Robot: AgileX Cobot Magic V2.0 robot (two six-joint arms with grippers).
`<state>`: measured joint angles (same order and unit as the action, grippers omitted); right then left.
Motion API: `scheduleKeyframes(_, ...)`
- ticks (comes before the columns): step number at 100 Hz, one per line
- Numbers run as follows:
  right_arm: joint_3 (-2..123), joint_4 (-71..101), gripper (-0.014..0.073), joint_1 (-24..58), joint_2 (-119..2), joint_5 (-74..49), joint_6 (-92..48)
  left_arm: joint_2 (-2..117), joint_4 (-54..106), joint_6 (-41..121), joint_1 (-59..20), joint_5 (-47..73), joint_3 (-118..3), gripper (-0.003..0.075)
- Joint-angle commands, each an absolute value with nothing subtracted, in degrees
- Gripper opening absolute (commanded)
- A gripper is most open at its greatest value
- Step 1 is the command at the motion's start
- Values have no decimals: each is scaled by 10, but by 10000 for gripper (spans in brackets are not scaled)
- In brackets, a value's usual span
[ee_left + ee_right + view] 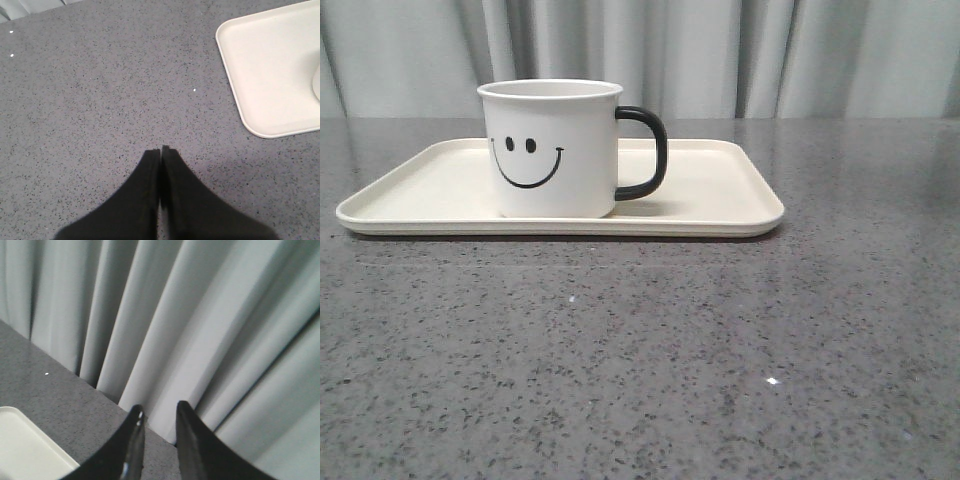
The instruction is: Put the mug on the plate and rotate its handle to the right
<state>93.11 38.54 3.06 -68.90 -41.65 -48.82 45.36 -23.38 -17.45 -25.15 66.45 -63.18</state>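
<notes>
Left fingers [161, 150] closed, right fingers [159, 412] slightly apart; mug [551, 148] upright on plate [720, 200].

Surface: my table [640, 350], grey speckled stone, glossy, reaching back to the curtain.
Lying on it: the plate [720, 200], flat, well back from my near edge.
On the plate: the mug [552, 150], upright.

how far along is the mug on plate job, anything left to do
It looks finished. The mug stands upright on the plate, and its handle points right in the front view. Nothing is in hand: the left gripper is shut over bare table, and the right gripper is slightly open and empty, facing the curtain. Nothing appears left.
</notes>
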Motion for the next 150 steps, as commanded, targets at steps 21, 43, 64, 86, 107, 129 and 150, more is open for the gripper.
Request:
scheduleKeyframes(21,634,410,176,19,-424,-188,-493,452,-245,-180,-254,607,-645,-20)
scheduleKeyframes(43,480,403,-63,-2,-302,-152,-490,452,-245,-180,-254,599,-645,-20)
scheduleKeyframes(64,421,402,-62,-20,-243,-100,-491,452,-245,-180,-254,595,-645,-20)
scheduleKeyframes(86,419,402,-62,-20,-239,-101,-491,452,-245,-180,-254,592,-645,-20)
scheduleKeyframes(107,419,402,-62,-20,-239,-101,-491,452,-244,-180,-254,592,-645,-20)
scheduleKeyframes(129,419,402,-62,-20,-239,-101,-491,452,-244,-180,-254,592,-645,-20)
scheduleKeyframes(150,419,402,-62,-20,-239,-101,-491,452,-244,-180,-254,592,-645,-20)
